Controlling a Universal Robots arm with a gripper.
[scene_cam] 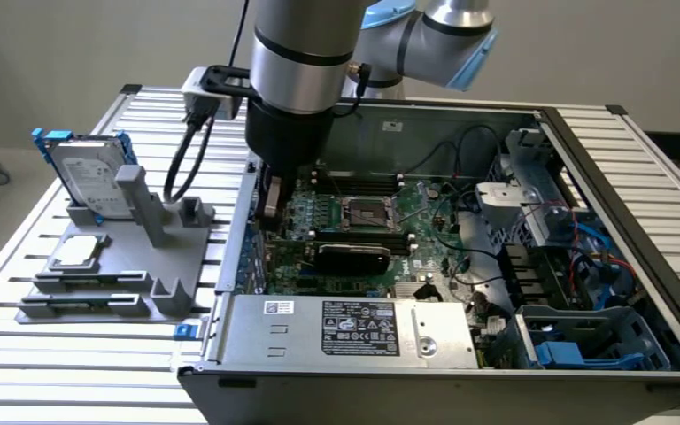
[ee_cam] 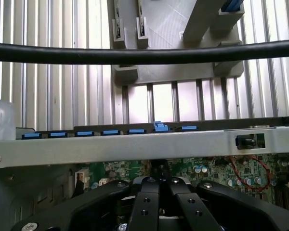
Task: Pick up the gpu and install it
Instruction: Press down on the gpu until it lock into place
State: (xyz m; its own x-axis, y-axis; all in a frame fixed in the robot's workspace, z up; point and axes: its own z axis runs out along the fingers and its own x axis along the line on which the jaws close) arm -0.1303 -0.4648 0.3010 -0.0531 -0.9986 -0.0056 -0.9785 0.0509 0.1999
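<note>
**Desk:** Right now, where does the job stand?

**Photographer:** Well along, by my reading. The gpu (scene_cam: 352, 257) is off the grey holder (scene_cam: 139, 292) on the slatted table (scene_cam: 33, 336). It sits inside the open computer case (scene_cam: 552, 142), a long black rounded cover standing on the green motherboard (scene_cam: 435, 248) just below the processor socket (scene_cam: 364, 212). It runs toward the case's rear wall, on the exterior view's left.

**Desk:** And the gripper?

**Photographer:** The gripper (scene_cam: 272, 208) hangs low inside the case, at that rear wall and near the card's bracket end. In the wrist view the gripper (ee_cam: 159, 180) has its black fingers (ee_cam: 144, 202) pressed together, with the row of blue slot clips (ee_cam: 111, 132) just beyond. I cannot make out anything pinched between them.

**Desk:** So pickup and carry are done?

**Photographer:** I'd judge so. The silver hard drive (scene_cam: 86, 177) in its blue frame and the small square processor chip (scene_cam: 77, 252) sit on the holder, and no card is with them.

**Desk:** What's left?

**Photographer:** Little, at most. The card looks level and down in its slot, but its connector edge and bracket are hidden behind the arm and the case wall, so I can't confirm it is fully seated.
</note>
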